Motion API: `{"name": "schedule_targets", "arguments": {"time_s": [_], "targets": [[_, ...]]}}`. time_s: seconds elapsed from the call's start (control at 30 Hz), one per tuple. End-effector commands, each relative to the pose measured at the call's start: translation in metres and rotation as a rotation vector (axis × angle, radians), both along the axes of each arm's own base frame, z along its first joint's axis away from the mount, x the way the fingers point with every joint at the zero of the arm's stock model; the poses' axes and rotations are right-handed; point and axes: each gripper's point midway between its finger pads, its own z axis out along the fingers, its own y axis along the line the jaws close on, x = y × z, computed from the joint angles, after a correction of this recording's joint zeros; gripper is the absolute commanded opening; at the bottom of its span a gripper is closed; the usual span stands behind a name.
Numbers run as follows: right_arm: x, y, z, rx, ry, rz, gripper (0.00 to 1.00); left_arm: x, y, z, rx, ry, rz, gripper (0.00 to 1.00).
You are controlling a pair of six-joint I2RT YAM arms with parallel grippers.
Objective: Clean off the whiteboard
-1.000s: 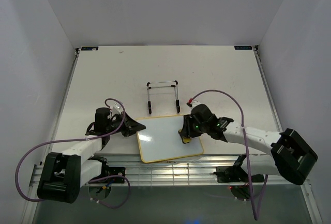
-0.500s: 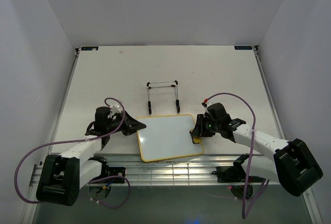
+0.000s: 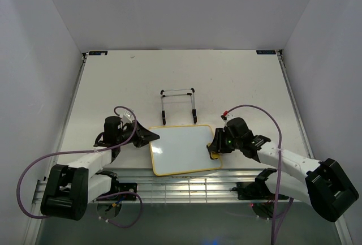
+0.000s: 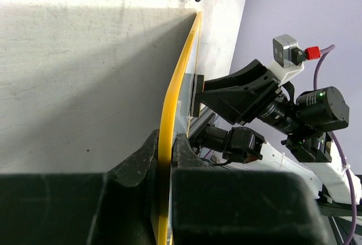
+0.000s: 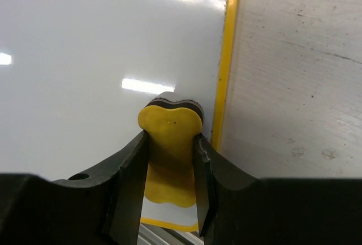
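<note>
The whiteboard (image 3: 184, 150) lies on the table (image 3: 226, 75) close to the near edge, about midway between the left and right edges. The left gripper (image 3: 148, 137) is closed to a narrow gap on the board's left yellow frame, one finger on each face. The right gripper (image 3: 214, 150) is partly closed on a yellow eraser (image 5: 169, 129), which is pressed to the white surface just inside the right frame. The board surface is plain white with light reflections. A wire stand (image 3: 179, 104) stands near the board's far edge.

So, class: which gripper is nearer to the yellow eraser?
Right. The right gripper clamps the yellow eraser itself; the left gripper pinches the opposite edge of the whiteboard.
</note>
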Motion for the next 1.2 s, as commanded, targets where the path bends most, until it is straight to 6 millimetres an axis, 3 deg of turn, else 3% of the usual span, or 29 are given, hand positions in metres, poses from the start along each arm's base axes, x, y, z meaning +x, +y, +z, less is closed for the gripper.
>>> {"name": "schedule_targets", "arguments": {"time_s": [0.0,0.27,0.4,0.47,0.57,0.7,0.83,1.0,1.17], "targets": [[-0.080,-0.017,-0.038,-0.056,0.294,0.084,0.14,0.014,0.037,-0.052,0.207,0.119,0.241,0.00],[-0.084,0.013,-0.016,0.107,0.260,0.140,0.13,0.008,0.039,-0.059,0.214,0.134,0.242,0.00],[-0.054,-0.008,-0.013,-0.072,0.161,0.045,0.13,0.007,0.040,-0.060,0.222,0.131,0.247,0.00],[-0.054,-0.019,-0.013,-0.129,0.168,0.024,0.13,0.007,0.041,-0.060,0.225,0.127,0.251,0.00],[-0.049,-0.020,-0.008,-0.130,0.152,0.008,0.14,0.008,0.041,-0.059,0.225,0.122,0.253,0.00],[-0.049,-0.023,-0.019,-0.179,0.188,0.017,0.14,0.008,0.039,-0.058,0.213,0.121,0.239,0.00],[-0.044,-0.014,-0.021,-0.166,0.195,0.043,0.14,0.008,0.035,-0.053,0.205,0.095,0.211,0.00],[-0.008,-0.006,0.009,-0.140,0.097,0.013,0.13,0.004,0.025,-0.040,0.162,0.040,0.124,0.00],[0.039,-0.023,0.036,-0.198,0.029,-0.045,0.14,0.001,0.017,-0.031,0.129,0.003,0.064,0.00]]}}
